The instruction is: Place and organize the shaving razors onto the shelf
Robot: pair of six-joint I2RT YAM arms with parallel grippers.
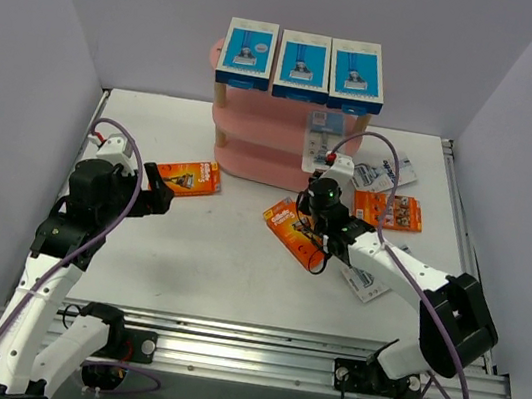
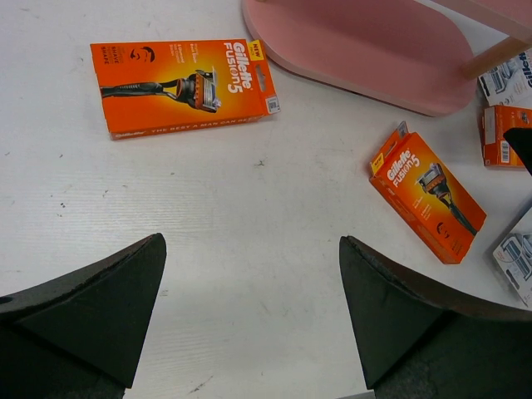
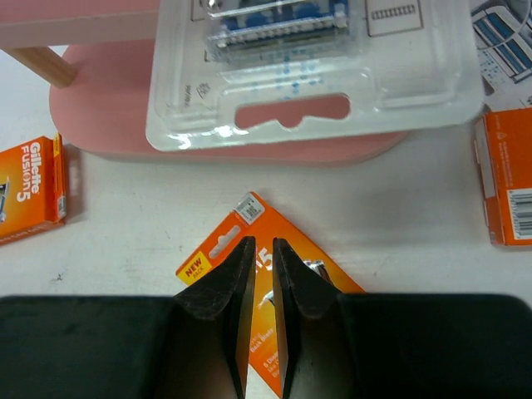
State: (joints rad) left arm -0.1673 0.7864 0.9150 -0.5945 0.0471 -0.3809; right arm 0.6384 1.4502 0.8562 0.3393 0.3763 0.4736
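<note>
Your L gripper (image 2: 251, 239) is wide open, empty. Your R gripper (image 3: 263, 243) is nearly shut, empty, over an orange card (image 3: 218, 256). A clear pack (image 3: 316, 75) sticks out off the pink shelf (image 3: 108, 116).

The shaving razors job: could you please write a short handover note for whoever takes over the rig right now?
Left gripper: open, empty, over the table near the left orange pack.
Right gripper: almost shut, nothing visibly held, above the middle orange pack.
Done: three blue boxes on the shelf top tier; one blister pack on a lower tier, overhanging its front edge.
Left: those two orange packs, the right orange pack, and two loose blister packs on the table.
</note>
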